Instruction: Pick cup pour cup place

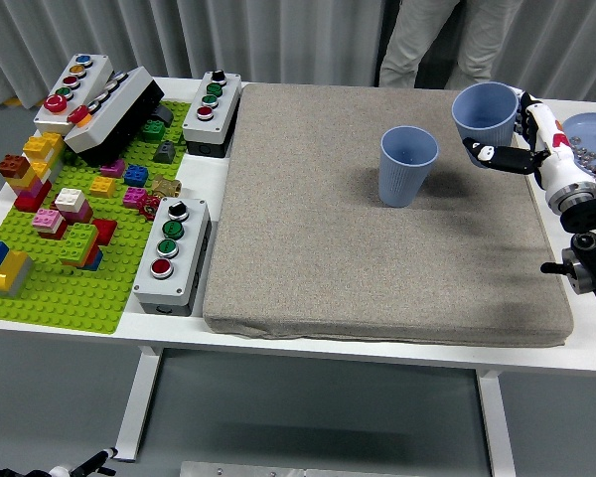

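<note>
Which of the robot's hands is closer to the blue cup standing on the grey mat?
Right. The right hand holds another cup just right of the standing cup; the left hand is at the bottom-left edge of the view.

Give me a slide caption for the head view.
Robot's right hand lifts one blue cup above the grey mat, second blue cup standing alongside.

The right hand (521, 139) is white with black fingertips and black joints between the segments; a small red mark seems to sit on its back (too small to be sure). Behind it comes a rounded white wrist cuff, then a silver-grey ring, then the black arm (594, 260) with round housings, at three o'clock. The person (439, 42) at twelve o'clock wears light beige trousers.
</note>
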Controlling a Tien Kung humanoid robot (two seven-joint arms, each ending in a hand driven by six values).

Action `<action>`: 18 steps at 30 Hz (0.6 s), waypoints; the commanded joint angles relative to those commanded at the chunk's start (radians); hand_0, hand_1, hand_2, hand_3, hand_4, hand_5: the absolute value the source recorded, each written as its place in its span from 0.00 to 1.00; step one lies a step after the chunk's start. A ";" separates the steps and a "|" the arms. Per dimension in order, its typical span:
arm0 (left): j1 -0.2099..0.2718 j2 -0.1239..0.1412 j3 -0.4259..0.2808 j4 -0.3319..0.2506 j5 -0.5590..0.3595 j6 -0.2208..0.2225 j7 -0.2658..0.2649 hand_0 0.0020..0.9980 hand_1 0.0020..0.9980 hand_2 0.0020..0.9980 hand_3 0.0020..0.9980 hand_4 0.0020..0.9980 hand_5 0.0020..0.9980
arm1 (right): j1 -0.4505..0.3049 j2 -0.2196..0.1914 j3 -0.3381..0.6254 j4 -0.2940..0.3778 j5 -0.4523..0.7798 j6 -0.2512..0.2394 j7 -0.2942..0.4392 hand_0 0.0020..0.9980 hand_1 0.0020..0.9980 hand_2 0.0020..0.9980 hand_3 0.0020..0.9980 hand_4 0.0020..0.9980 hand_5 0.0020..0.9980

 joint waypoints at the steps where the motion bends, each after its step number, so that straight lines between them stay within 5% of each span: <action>1: 0.001 0.000 0.000 0.000 0.000 0.000 0.000 0.83 0.84 0.87 0.80 0.64 1.00 | -0.002 0.001 0.000 0.009 -0.028 -0.004 -0.008 0.78 0.66 0.55 0.64 0.63 0.06; 18: -0.002 -0.001 -0.003 0.000 0.006 -0.001 0.000 0.83 0.84 0.87 0.80 0.64 1.00 | -0.028 0.019 0.003 0.101 -0.377 -0.064 -0.080 0.79 0.66 0.55 0.64 0.63 0.06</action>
